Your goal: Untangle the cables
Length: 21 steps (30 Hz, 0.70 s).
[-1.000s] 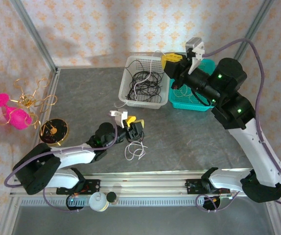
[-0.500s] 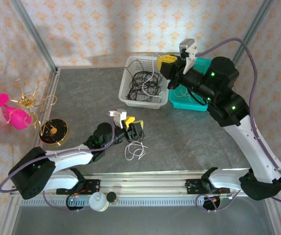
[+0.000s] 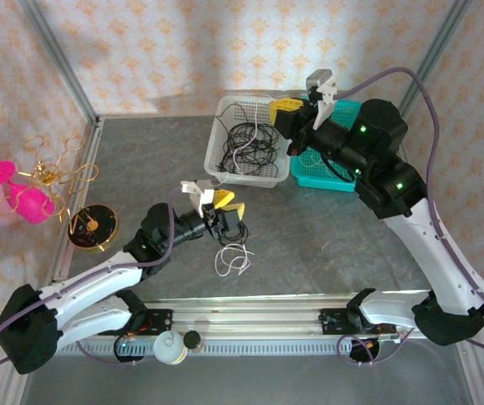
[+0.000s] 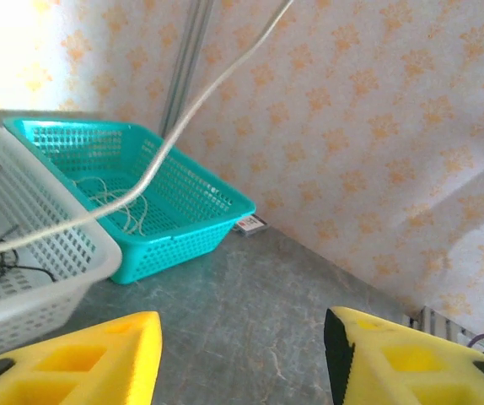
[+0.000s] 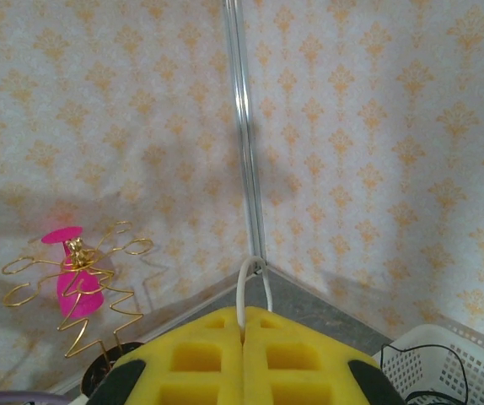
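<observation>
1. Top external view, nearest the arm bases: a white loop (image 3: pixel 233 258) of cable lies loose on the table (image 3: pixel 141 160).
2. Just behind it, a black coil (image 3: pixel 235 228) sits under the left gripper (image 3: pixel 228 204). Its yellow fingers stand partly apart, and nothing shows between them.
3. Farther back, black cables (image 3: pixel 250 139) lie in the white basket (image 3: pixel 244 179).
4. Above that basket's far right corner, the right gripper (image 3: pixel 286 108) is pinched closed on a white cable (image 5: pixel 244 291).
5. Alongside, the teal basket (image 3: pixel 330 184) holds thin white cords (image 4: pixel 120 198).
</observation>
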Tool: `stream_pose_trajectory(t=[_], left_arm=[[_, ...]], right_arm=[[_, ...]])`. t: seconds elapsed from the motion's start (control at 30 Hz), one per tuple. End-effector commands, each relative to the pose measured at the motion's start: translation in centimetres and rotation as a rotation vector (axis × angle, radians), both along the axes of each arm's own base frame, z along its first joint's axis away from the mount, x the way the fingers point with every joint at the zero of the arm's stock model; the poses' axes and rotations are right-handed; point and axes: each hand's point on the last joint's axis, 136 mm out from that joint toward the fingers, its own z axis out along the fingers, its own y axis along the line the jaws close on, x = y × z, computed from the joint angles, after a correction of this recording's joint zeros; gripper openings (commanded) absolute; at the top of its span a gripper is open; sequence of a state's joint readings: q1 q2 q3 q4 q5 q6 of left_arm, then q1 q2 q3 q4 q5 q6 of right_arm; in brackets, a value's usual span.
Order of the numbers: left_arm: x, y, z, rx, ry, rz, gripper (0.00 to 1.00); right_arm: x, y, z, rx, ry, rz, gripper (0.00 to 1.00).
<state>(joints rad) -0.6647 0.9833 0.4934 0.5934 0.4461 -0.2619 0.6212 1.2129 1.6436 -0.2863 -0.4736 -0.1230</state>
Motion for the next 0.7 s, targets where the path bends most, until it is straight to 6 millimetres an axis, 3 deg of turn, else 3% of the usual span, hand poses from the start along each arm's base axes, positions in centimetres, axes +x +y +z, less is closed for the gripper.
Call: stream_pose_trajectory(t=[0.0,0.2,0.43,0.6,0.67], left_arm=[[0.2,0.8,0.0,0.055,-0.02,0.018,0.45],[1.3,1.0,0.3,0.055,-0.021,0.059,0.44],[2.7,1.1,0.3,0.09,-0.02,0.096,0.33],[2.8,-0.1,0.0,0.199,-0.063,0.011,0.31],[2.5,-0.9,-0.5,0.248,-0.089,-0.057,0.36]], right_arm=[[-0.9,-0.3,1.5,0.045,-0.035,0.023,0.0],[-0.8,-0.2,1.5,0.049,-0.032,0.026,0.0],[-0.7,-0.3,1.4,0.048,-0.028,0.014,0.0],[-0.8,-0.3,1.4,0.049,-0.024,0.017,0.0],[-0.9,-0.3,1.5,0.053,-0.024,0.021,0.0]])
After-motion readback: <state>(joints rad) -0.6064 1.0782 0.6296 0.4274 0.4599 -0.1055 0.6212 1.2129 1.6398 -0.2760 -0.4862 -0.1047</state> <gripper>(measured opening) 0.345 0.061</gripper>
